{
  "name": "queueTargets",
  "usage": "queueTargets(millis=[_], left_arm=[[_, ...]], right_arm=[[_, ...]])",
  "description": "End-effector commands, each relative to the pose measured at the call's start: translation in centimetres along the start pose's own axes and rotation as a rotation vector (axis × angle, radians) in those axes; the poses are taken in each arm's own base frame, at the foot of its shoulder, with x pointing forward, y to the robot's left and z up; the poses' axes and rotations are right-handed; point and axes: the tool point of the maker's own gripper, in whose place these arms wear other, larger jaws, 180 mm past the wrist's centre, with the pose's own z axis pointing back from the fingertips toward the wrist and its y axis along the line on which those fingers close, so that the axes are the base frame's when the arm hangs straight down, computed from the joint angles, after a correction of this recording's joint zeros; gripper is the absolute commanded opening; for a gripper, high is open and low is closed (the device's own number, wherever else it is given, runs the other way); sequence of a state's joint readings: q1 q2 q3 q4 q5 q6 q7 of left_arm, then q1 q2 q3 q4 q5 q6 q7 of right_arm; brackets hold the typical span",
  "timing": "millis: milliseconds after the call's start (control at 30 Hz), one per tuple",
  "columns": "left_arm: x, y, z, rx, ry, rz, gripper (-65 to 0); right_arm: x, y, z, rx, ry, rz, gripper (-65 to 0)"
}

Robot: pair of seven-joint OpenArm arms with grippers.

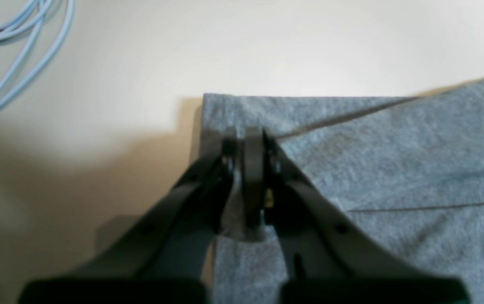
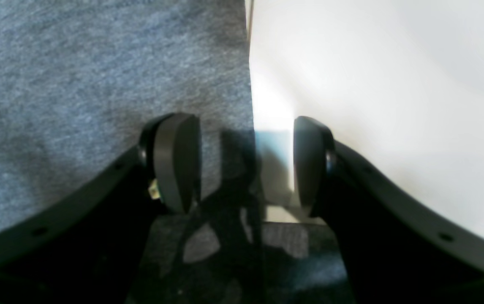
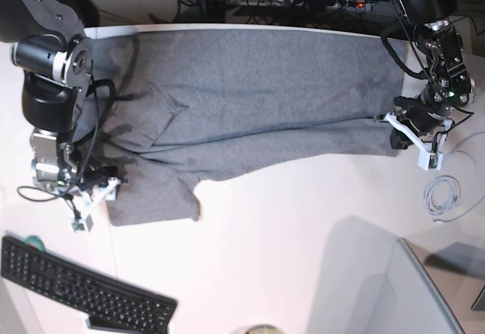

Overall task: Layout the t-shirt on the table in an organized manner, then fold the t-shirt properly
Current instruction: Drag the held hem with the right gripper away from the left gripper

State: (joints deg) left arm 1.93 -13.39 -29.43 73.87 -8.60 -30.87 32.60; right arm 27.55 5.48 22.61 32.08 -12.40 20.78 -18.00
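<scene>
The heather-grey t-shirt [image 3: 250, 99] lies stretched across the white table [image 3: 288, 235], with its lower part folded over along its length. At the right end my left gripper [image 3: 395, 131] is shut on the shirt's edge. In the left wrist view a bit of the t-shirt [image 1: 394, 169] shows pinched between the jaws of that gripper [image 1: 252, 137], close to a corner. At the left end my right gripper [image 3: 114, 186] stands open. It straddles the straight edge of the t-shirt [image 2: 77, 76], one finger [image 2: 174, 160] over cloth and the other over bare table [image 2: 394, 84], holding nothing.
A black keyboard [image 3: 83, 288] lies at the front left. A coil of light blue cable [image 3: 443, 196] rests on the table right of the left gripper, the cable [image 1: 9, 38] also showing in the left wrist view. A power strip and wires [image 3: 318, 1] run behind the table.
</scene>
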Motion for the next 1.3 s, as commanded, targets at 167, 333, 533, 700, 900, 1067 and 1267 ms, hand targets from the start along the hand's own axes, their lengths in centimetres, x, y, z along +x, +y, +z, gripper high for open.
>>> queueTargets(millis=[167,333,533,700,900,1067,1267], left_arm=[[1.7,0.7,0.3,0.014,-0.046,-0.014,-65.0],[1.7,0.7,0.3,0.014,-0.046,-0.014,-65.0],[2.2,0.6,0.3,0.013,-0.058,-0.018,-65.0],[3.0,0.7,0.3,0.016,-0.071,-0.024,-65.0],[5.4,0.6,0.9,0.025,-0.125,-0.055,-65.0],[6.8,0.6,1.3,0.03,-0.158,-0.069,-65.0],[7.5,-0.8,0.7,-0.003,-0.159,-0.102,-65.0]], right_arm=[[0.7,0.2,0.1,0.006,-0.001,0.006,-53.9],[0.1,0.2,0.2,0.004,0.046,0.01,-64.2],[2.6,-1.2,1.6,-0.042,-0.014,0.039,-65.0],[4.3,-1.2,2.8,-0.025,-0.025,0.096,-65.0],[5.6,-0.5,3.3,-0.028,-0.041,0.166,-65.0],[6.2,1.4,3.1,-0.016,-0.038,0.275,-65.0],[9.2,1.6,3.9,-0.032,-0.09,0.309,-65.0]])
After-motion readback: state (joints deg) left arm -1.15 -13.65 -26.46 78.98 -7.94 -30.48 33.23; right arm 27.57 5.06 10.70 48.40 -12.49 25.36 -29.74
